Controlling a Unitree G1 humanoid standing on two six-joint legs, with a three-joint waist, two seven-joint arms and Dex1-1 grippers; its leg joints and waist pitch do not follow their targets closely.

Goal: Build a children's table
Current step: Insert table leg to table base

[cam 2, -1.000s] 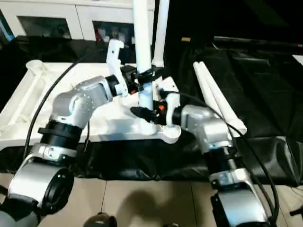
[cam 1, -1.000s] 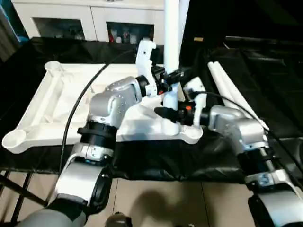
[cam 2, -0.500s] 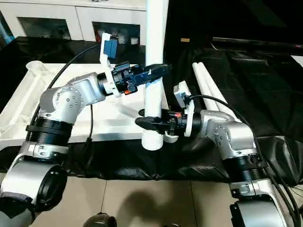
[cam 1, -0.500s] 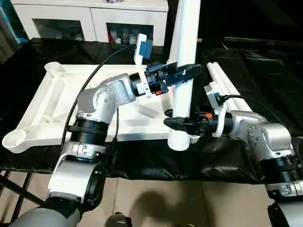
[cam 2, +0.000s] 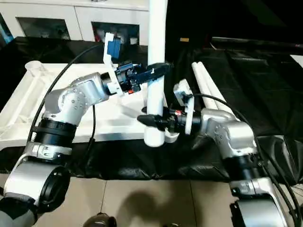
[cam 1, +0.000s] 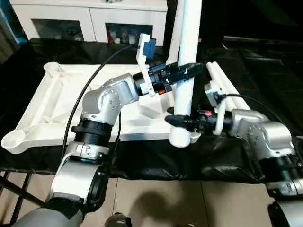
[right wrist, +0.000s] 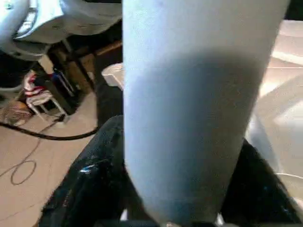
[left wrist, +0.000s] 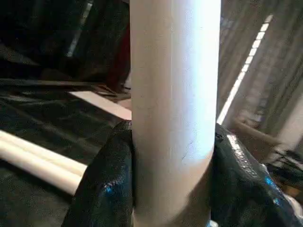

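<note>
The white table top [cam 1: 47,109] lies upside down on black cloth, ribs and round corner sockets facing up. Both grippers hold one long white leg [cam 1: 184,94] upright at its near right corner. The leg's rounded lower end [cam 1: 180,138] hangs at the top's front edge, beside the corner socket [cam 1: 195,136]. My left gripper [cam 1: 191,71] is shut on the leg higher up, its black fingers [left wrist: 106,187] pressed to both sides. Lower down, my right gripper [cam 1: 176,121] is shut on it too, fingers [right wrist: 92,189] hugging the tube.
Two more white legs [cam 1: 227,87] lie side by side on the black cloth right of the top. Another white tube [cam 1: 177,26] rises behind the held leg. A white glass-door cabinet [cam 1: 90,21] stands at the back. Tiled floor [cam 1: 156,203] lies below the front edge.
The held leg's lower end has come up and forward from the corner to hang at the front edge. My left gripper now grips higher on it. The camera has not shifted.
</note>
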